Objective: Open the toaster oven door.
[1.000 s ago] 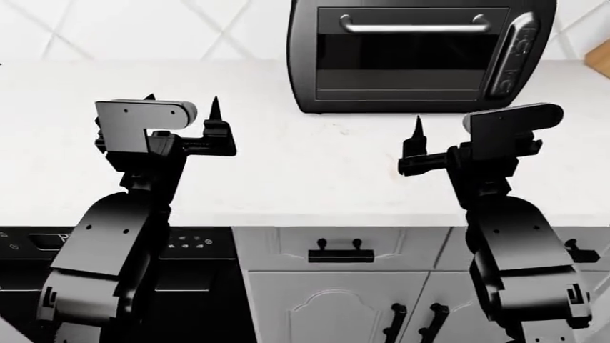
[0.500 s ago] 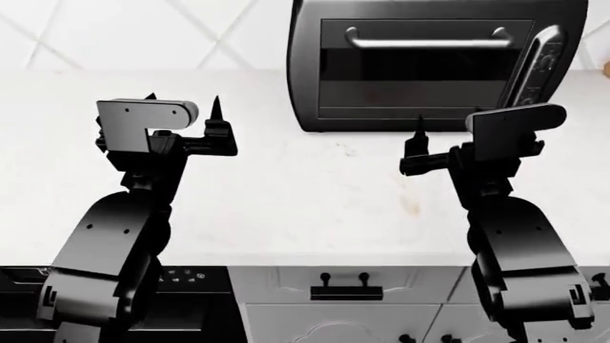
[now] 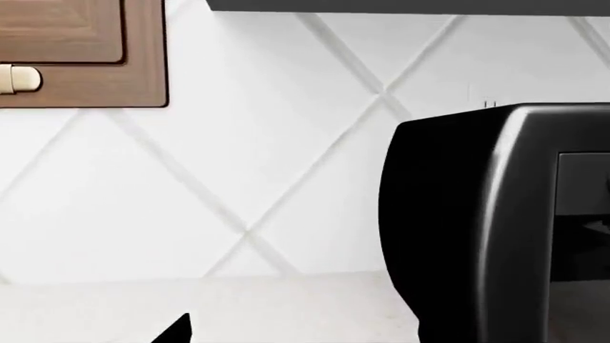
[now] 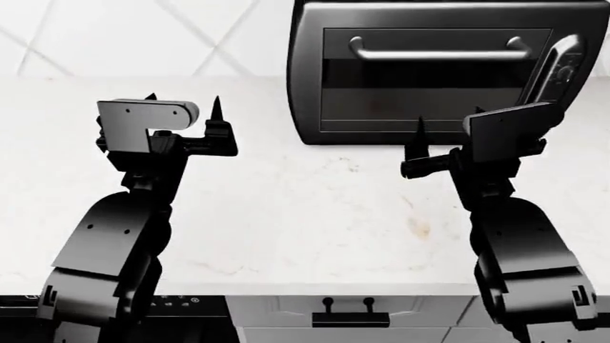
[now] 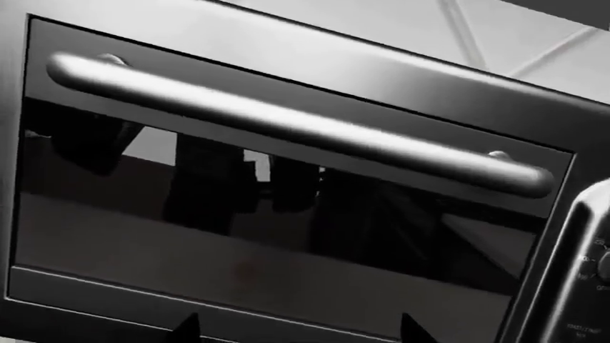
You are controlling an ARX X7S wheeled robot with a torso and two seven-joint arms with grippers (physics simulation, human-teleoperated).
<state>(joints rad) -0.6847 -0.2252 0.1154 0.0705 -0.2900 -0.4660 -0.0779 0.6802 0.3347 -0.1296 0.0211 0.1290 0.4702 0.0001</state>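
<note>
The toaster oven [image 4: 433, 71] stands at the back of the counter, glossy black, its knob column [image 4: 562, 68] on the right. Its dark-glass toaster oven door [image 4: 429, 89] is closed, with the silver bar handle [image 4: 438, 51] across the top. My right gripper [image 4: 448, 118] is open and empty, fingers pointing forward, just in front of the door's lower edge. The right wrist view is filled by the door [image 5: 267, 236] and handle [image 5: 296, 128], with the open gripper [image 5: 300, 336] below. My left gripper [image 4: 183, 100] is open over the counter, left of the oven [image 3: 458, 229].
The white counter [image 4: 286, 214] has a faint brown stain [image 4: 418, 227]. Below its front edge are a grey drawer with a black handle [image 4: 348, 314] and dishwasher controls [image 4: 176, 304]. A tiled backsplash [image 3: 238, 179] and a brown wall cabinet [image 3: 86, 53] lie behind.
The head view has closed in: the oven looks larger and lower, and the counter's front edge and cabinets have slid down. Both arms keep their pose; the right gripper now overlaps the door's bottom.
</note>
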